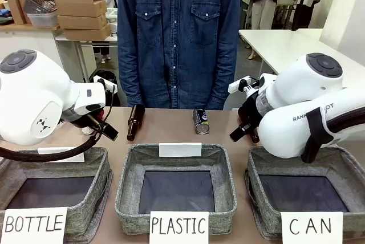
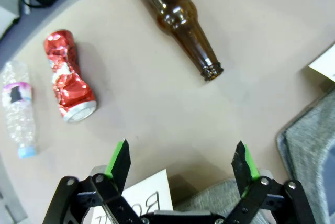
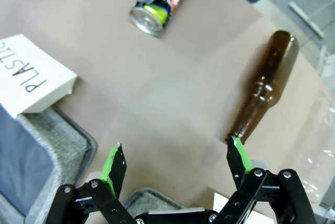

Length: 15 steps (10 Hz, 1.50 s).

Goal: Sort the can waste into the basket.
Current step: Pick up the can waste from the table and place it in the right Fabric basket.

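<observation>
The dark blue-black can (image 1: pixel 201 121) lies on its side on the brown table in front of the person, also seen as the can (image 3: pixel 162 1) ahead of my right gripper (image 3: pixel 175 164), which is open and holds nothing. The crushed red can (image 2: pixel 68 75) lies on the table, ahead and to the left of my open, empty left gripper (image 2: pixel 183 166). The grey basket (image 1: pixel 263 216) with the "CAN" sign stands at the front right, under my right arm. In the front view the left gripper (image 1: pixel 108 130) and right gripper (image 1: pixel 236 134) hover over the table behind the baskets.
Grey baskets signed "BOTTLE" (image 1: pixel 97 198) and "PLASTIC" (image 1: pixel 128 198) stand left and centre. A brown bottle (image 1: pixel 135 121) lies near the left gripper, another brown bottle (image 3: pixel 261 90) by the right gripper. A clear plastic bottle (image 2: pixel 18 106) lies to the left of the red can. A person stands at the far edge.
</observation>
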Motion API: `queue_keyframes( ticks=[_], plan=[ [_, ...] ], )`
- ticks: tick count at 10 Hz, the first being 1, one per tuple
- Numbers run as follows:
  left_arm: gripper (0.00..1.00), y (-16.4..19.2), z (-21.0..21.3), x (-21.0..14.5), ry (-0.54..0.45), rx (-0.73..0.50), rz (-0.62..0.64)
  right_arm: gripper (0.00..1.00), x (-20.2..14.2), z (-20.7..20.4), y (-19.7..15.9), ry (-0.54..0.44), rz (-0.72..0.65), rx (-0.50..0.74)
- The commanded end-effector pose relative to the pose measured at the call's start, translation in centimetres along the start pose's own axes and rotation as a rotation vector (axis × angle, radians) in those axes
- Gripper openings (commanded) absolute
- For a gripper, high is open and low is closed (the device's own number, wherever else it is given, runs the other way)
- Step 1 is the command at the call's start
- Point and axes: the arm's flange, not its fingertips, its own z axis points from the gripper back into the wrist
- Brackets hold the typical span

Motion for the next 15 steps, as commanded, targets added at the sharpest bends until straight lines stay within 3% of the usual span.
queue_keyframes(
  ticks=[1,3,4,5,6,7,8,9,10,11,12,13,15],
  plan=[
    [1.00,-1.7,8.6,0.2,0.095,0.037,0.001,1.00,-1.1,8.8,-0.8,-0.020,0.064,0.058],
    [1.00,-3.2,17.9,-3.4,-0.059,0.048,-0.131,1.00,-3.7,17.6,-0.8,-0.077,0.082,0.056],
    [1.00,-4.8,20.4,-5.8,-0.140,0.030,-0.249,1.00,-5.4,19.9,-0.2,-0.108,0.105,0.016],
    [1.00,-5.8,19.8,-6.6,-0.169,0.021,-0.290,1.00,-6.2,19.6,0.5,-0.129,0.108,-0.010],
    [1.00,-3.1,17.9,1.3,-0.057,0.058,-0.140,1.00,0.8,17.1,-1.0,-0.084,0.068,0.024],
    [1.00,-3.1,17.9,1.3,-0.057,0.058,-0.140,1.00,0.8,17.1,-1.0,-0.084,0.068,0.024],
    [1.00,-5.0,23.1,0.2,-0.125,0.056,-0.223,1.00,-0.5,21.8,-0.8,-0.119,0.079,0.011],
    [1.00,-4.2,21.9,0.0,0.026,-0.119,-0.203,1.00,-0.6,21.0,-0.7,-0.088,0.042,0.088],
    [1.00,-2.1,22.2,-1.1,0.092,-0.330,-0.147,1.00,-1.4,22.5,-2.5,-0.080,-0.074,0.282],
    [1.00,2.2,22.5,-3.2,0.106,-0.595,0.036,1.00,-2.7,24.2,-6.0,-0.042,-0.343,0.485],
    [1.00,5.0,22.2,-4.8,0.087,-0.752,0.179,1.00,-3.2,24.6,-8.2,0.046,-0.582,0.517],
    [1.00,7.2,21.9,-6.3,-0.029,-0.905,0.316,1.00,-4.0,24.6,-10.9,0.075,-0.811,0.657],
    [1.00,8.4,22.2,-7.5,-0.379,-1.100,0.532,1.00,-6.4,23.8,-14.2,0.012,-1.008,0.969]
  ],
)
